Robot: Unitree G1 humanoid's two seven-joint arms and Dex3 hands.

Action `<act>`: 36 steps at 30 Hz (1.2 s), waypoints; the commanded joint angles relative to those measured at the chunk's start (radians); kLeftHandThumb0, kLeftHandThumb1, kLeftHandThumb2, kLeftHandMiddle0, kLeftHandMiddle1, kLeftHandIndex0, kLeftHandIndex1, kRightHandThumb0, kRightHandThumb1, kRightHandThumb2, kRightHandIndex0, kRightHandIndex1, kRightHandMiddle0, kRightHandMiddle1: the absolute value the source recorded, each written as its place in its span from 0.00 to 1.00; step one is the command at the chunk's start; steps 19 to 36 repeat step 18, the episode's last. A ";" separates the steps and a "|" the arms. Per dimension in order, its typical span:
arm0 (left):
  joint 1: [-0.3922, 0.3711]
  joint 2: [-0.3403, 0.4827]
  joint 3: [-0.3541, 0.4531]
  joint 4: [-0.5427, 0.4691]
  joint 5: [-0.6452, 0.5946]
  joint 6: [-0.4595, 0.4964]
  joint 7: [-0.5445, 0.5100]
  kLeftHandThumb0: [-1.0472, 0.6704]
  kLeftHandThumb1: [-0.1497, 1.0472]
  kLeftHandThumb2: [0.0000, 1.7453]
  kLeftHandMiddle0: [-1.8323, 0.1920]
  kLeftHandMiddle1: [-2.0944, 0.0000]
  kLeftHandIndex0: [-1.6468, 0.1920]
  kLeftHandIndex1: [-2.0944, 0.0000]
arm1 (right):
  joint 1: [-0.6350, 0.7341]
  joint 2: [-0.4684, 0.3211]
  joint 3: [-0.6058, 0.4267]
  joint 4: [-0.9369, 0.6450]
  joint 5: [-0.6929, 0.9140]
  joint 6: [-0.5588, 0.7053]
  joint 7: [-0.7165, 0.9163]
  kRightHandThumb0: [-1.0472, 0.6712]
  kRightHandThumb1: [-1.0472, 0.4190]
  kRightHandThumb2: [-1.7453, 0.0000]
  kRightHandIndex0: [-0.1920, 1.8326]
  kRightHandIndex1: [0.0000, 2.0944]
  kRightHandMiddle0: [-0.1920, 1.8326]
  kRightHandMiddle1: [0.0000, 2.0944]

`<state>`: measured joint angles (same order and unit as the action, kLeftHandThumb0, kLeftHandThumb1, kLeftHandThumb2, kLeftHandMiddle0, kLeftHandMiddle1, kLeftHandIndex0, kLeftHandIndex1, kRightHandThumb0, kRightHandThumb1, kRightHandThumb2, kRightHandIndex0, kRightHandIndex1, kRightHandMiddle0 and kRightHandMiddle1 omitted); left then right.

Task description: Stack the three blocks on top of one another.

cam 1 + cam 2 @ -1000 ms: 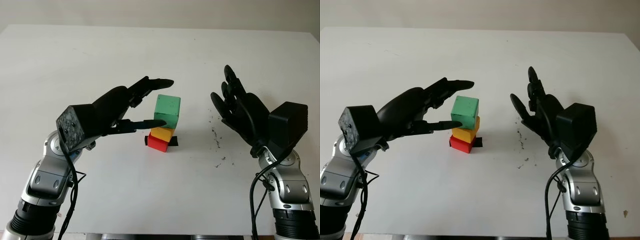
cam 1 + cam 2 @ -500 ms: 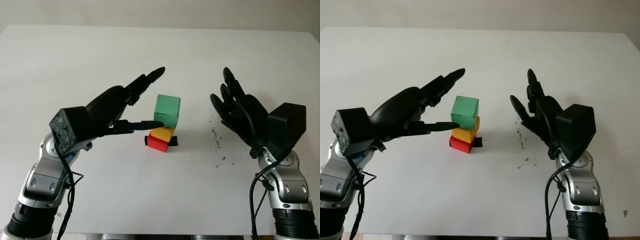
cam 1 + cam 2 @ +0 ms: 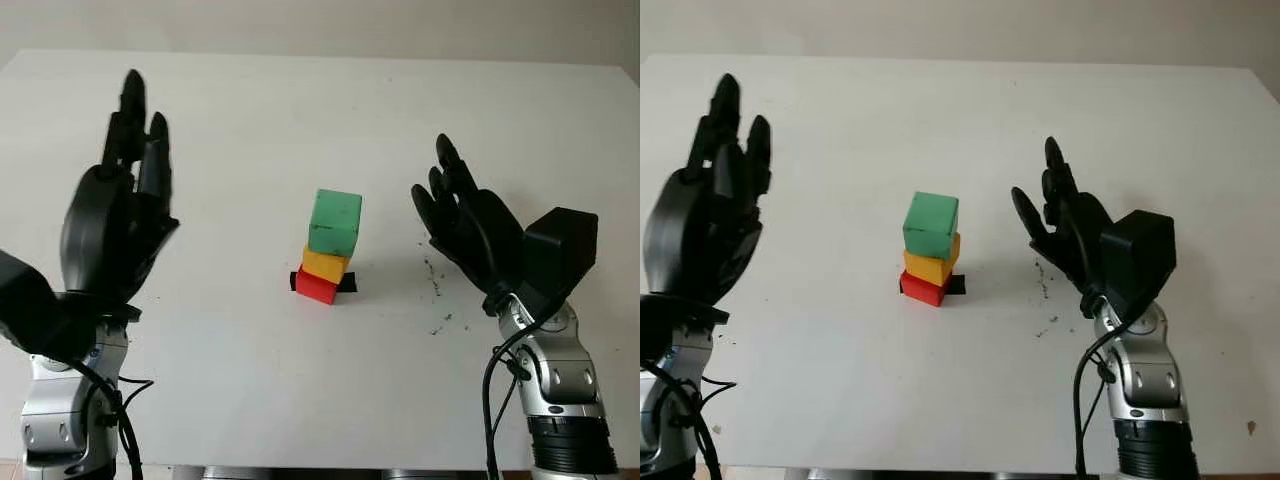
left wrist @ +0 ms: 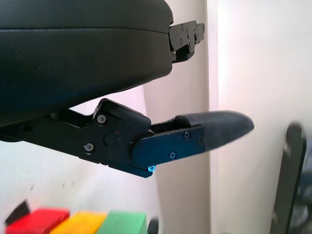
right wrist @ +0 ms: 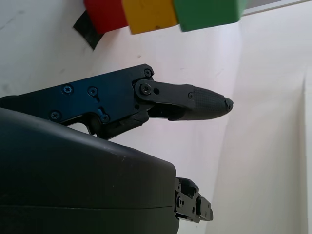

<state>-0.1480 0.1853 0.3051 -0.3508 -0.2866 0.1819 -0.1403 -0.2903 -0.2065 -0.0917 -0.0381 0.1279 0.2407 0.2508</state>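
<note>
Left hand (image 3: 110, 225) open, beside stacked blocks (image 3: 328, 248).

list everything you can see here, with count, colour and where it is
green block: 1, green, top of the stack at the table's middle
yellow block: 1, yellow, middle of the stack, under the green one
red block: 1, red, bottom of the stack, on the black mark
black mark: 1, black, on the table under the stack
table: 1, white
left hand: 1, black, open, raised left of the stack
right hand: 1, black, open, raised right of the stack
</note>
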 commanded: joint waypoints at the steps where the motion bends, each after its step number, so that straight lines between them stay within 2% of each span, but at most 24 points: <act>1: 0.001 -0.011 0.014 0.070 -0.003 -0.035 0.006 0.14 1.00 0.41 1.00 1.00 1.00 1.00 | -0.010 0.019 -0.006 0.003 0.017 -0.011 -0.012 0.21 0.00 0.62 0.00 0.00 0.00 0.00; 5: 0.002 -0.001 -0.011 0.185 0.044 -0.083 0.008 0.15 1.00 0.40 1.00 1.00 1.00 1.00 | -0.009 0.032 0.000 0.005 0.019 -0.004 -0.026 0.15 0.00 0.58 0.00 0.00 0.00 0.00; 10: 0.007 0.005 -0.059 0.246 0.099 -0.123 -0.003 0.15 1.00 0.40 1.00 1.00 1.00 1.00 | -0.020 0.056 0.007 0.012 0.013 -0.016 -0.062 0.15 0.00 0.57 0.00 0.00 0.00 0.00; 18: 0.054 -0.014 -0.093 0.201 0.075 -0.082 -0.013 0.14 1.00 0.37 1.00 1.00 1.00 1.00 | 0.003 0.080 0.011 -0.013 0.006 -0.005 -0.109 0.17 0.00 0.57 0.00 0.00 0.00 0.00; 36: 0.054 -0.014 -0.093 0.201 0.075 -0.082 -0.013 0.14 1.00 0.37 1.00 1.00 1.00 1.00 | 0.003 0.080 0.011 -0.013 0.006 -0.005 -0.109 0.17 0.00 0.57 0.00 0.00 0.00 0.00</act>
